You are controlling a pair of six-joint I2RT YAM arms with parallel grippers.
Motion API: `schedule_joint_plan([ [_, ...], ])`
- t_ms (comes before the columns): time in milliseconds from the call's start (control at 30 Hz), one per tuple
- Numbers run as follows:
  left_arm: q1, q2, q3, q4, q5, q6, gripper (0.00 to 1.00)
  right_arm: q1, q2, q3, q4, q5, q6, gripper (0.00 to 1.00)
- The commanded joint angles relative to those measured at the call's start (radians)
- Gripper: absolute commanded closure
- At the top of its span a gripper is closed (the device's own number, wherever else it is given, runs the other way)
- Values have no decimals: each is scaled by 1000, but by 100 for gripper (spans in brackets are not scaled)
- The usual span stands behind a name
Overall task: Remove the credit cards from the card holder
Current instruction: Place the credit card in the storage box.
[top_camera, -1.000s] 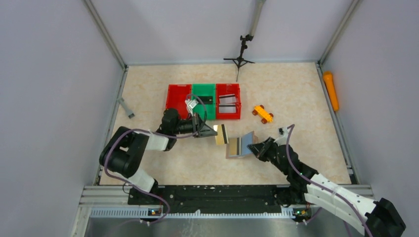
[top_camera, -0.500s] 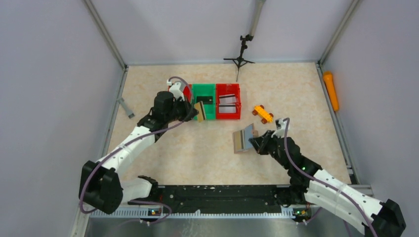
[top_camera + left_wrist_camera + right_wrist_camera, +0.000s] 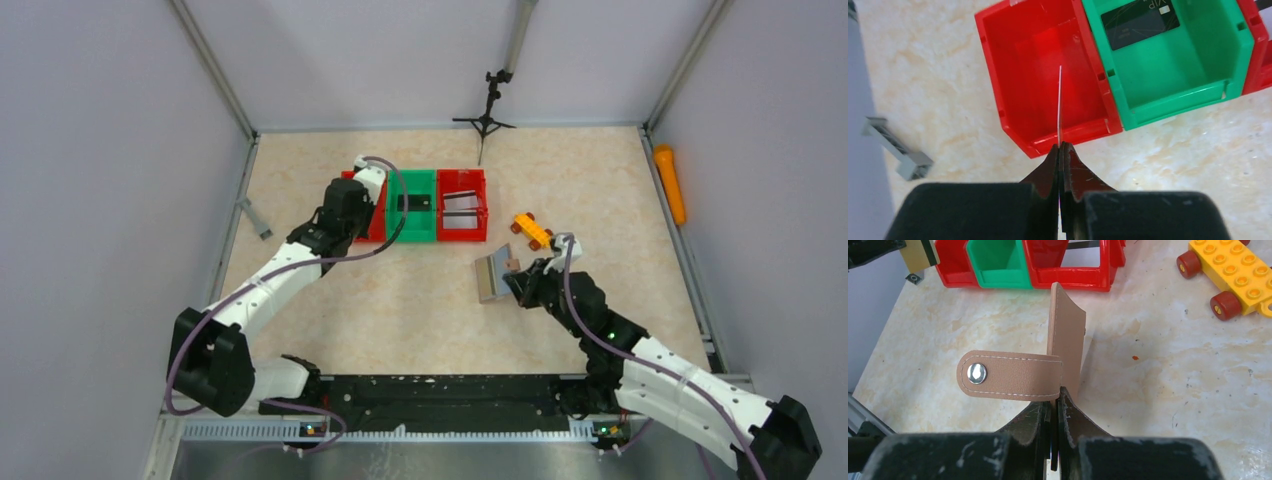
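Note:
My left gripper (image 3: 1059, 146) is shut on a thin credit card (image 3: 1059, 107), seen edge-on and held upright over the left red bin (image 3: 1013, 100). From the right wrist that card (image 3: 918, 255) looks tan with a dark stripe. A black card (image 3: 1140, 22) lies in the green bin (image 3: 1173, 97). In the right red bin (image 3: 484, 210) lie light cards with dark stripes (image 3: 460, 205). My right gripper (image 3: 1057, 392) is shut on the edge of the tan card holder (image 3: 1066, 340), which stands upright off the table with its snap strap (image 3: 977, 373) hanging left. From above, the holder (image 3: 492, 277) shows grey inner panels.
A yellow toy car (image 3: 532, 230) with red wheels sits just behind the card holder. Against the right wall lies an orange cylinder (image 3: 670, 183). A small black tripod (image 3: 487, 115) stands at the back, and a grey bracket (image 3: 255, 218) lies by the left wall.
The left arm carried the tan card from beside the card holder back and left to above the left red bin. The right gripper moved the holder slightly back and up.

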Motion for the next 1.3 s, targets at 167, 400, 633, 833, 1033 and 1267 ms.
schedule_joint_plan([
  [167,-8,-24,-70,309,88,567,100,-5,138,9,180,-91,19,100],
  [400,13,121,-2,319,14,769,100,-5,170,24,173,-111,21,100],
  [633,29,237,48,337,-6,915,100,-5,136,42,115,-100,4,100],
  [833,50,315,69,370,21,955,100,-5,141,54,106,-97,-2,100],
  [1033,74,398,107,349,11,974,100,-5,144,55,100,-94,5,100],
  [1267,76,388,144,266,69,904,54,-5,134,48,90,-95,31,100],
])
